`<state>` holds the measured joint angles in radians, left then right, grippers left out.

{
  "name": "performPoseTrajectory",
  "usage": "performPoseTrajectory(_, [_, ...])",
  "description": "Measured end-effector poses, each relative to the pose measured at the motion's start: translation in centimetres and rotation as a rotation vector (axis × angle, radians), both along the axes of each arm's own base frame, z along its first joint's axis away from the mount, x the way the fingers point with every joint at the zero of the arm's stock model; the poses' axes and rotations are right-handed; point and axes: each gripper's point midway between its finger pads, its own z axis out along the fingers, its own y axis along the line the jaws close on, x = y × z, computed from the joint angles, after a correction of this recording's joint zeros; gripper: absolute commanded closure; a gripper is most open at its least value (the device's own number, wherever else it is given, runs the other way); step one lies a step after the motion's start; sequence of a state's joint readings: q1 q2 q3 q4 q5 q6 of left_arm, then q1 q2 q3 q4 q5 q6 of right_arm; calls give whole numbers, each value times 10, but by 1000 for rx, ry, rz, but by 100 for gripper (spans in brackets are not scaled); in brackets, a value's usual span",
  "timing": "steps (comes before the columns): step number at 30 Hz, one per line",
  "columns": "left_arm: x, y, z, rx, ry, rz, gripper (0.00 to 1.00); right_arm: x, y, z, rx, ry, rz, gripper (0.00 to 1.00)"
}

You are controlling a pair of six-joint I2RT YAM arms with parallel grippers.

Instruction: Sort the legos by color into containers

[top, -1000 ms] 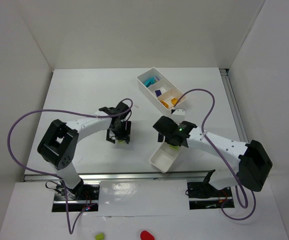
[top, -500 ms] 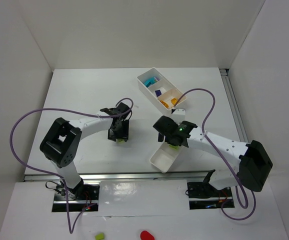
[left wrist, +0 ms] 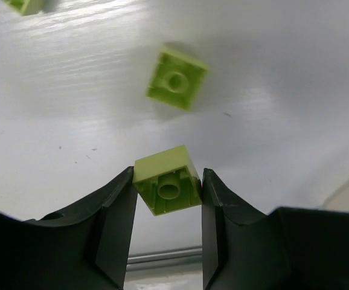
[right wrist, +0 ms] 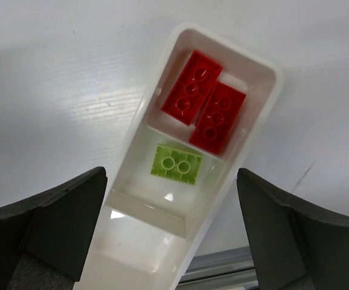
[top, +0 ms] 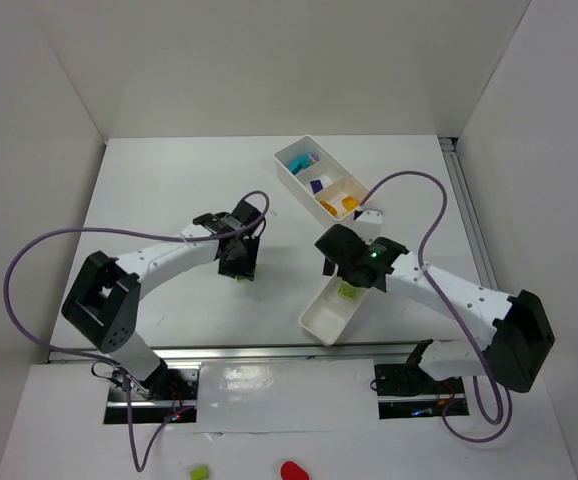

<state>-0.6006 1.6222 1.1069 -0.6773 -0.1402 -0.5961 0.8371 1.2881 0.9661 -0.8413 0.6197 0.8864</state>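
My left gripper (top: 237, 262) is shut on a lime green lego (left wrist: 167, 188) and holds it just above the table; it also shows in the left wrist view (left wrist: 167, 196). A second lime green lego (left wrist: 177, 78) lies on the table beyond it, and a third (left wrist: 25, 5) is at the view's top left edge. My right gripper (top: 354, 270) is open and empty above the near container (top: 319, 322). In the right wrist view (right wrist: 171, 176) that container (right wrist: 265, 115) holds two red legos (right wrist: 204, 99) and one lime green lego (right wrist: 176, 164).
The far container (top: 287, 172) at the back holds teal (top: 299, 161), purple (top: 317, 185) and orange-yellow (top: 337, 206) legos. A lime green piece (top: 199, 471) and a red piece (top: 291, 469) lie off the table below the arm bases. White walls enclose the table.
My left gripper has closed on the lime green lego and shifted slightly towards the back with it. My right gripper has drawn up and to the right, away from the near container.
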Motion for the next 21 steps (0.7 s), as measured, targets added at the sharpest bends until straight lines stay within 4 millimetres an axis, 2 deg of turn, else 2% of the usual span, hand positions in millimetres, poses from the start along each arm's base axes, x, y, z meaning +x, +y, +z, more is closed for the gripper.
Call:
performPoseTrajectory(4, [-13,-40,33,-76,-42,-162,66,13,-19,22,72,-47,-70,5])
performPoseTrajectory(10, [-31,-134,72,-232,-55,-432,65,29,-58,66,241,-177,-206,6])
performPoseTrajectory(14, [-41,-186,72,-310,-31,-552,65,31,-86,89,314,-255,-290,6])
performPoseTrajectory(17, [-50,-212,60,-328,10,-603,62,32,-109,97,328,-287,-352,6])
performPoseTrajectory(18, [-50,-219,57,-331,17,-613,60,31,-115,99,330,-293,-366,6])
performPoseTrajectory(19, [-49,-227,54,-333,25,-622,46,31,-120,100,332,-295,-373,6])
performPoseTrajectory(21, [-43,-241,48,-336,24,-645,28,31,-127,100,337,-292,-381,6])
